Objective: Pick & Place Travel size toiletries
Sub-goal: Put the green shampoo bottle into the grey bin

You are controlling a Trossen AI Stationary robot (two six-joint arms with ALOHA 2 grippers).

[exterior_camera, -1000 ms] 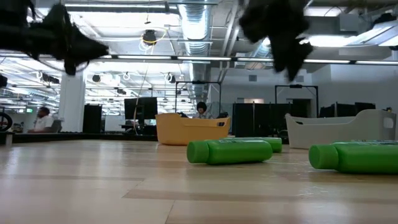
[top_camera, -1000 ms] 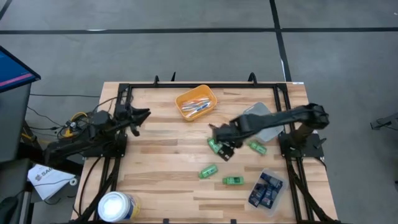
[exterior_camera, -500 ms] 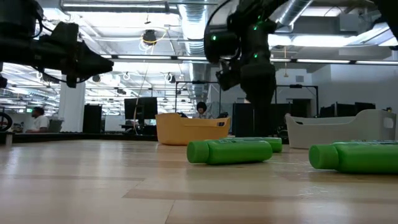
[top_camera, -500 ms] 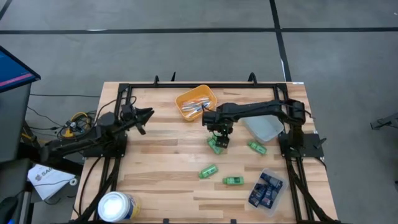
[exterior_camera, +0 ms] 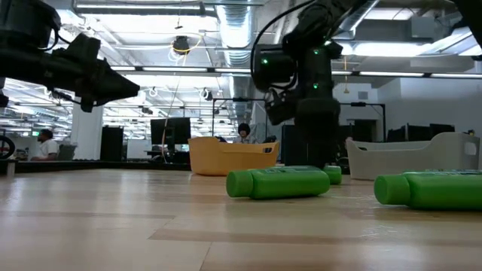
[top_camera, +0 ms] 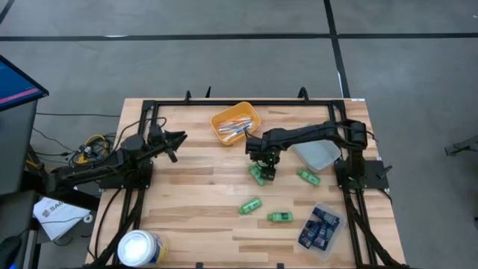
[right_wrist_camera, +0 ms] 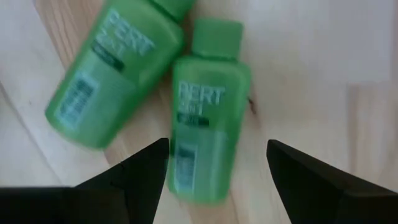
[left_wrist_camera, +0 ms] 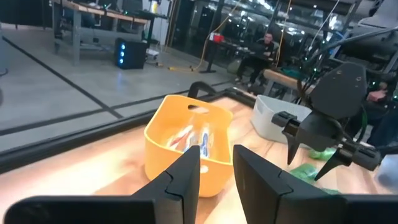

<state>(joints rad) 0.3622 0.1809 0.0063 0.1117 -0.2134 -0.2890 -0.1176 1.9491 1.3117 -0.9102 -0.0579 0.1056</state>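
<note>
I see pale wood table (top_camera: 194, 202), grey floor around, bright open workshop behind. My right gripper (right_wrist_camera: 214, 165) hangs open over two green bottles (right_wrist_camera: 208, 140); left gripper (left_wrist_camera: 216, 171) waits, fingers slightly parted, empty.

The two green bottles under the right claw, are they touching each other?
Touching. The right wrist view shows one green bottle lying at an angle against the other bottle near their cap ends, with wood showing between their lower parts, below the open right claw.
</note>
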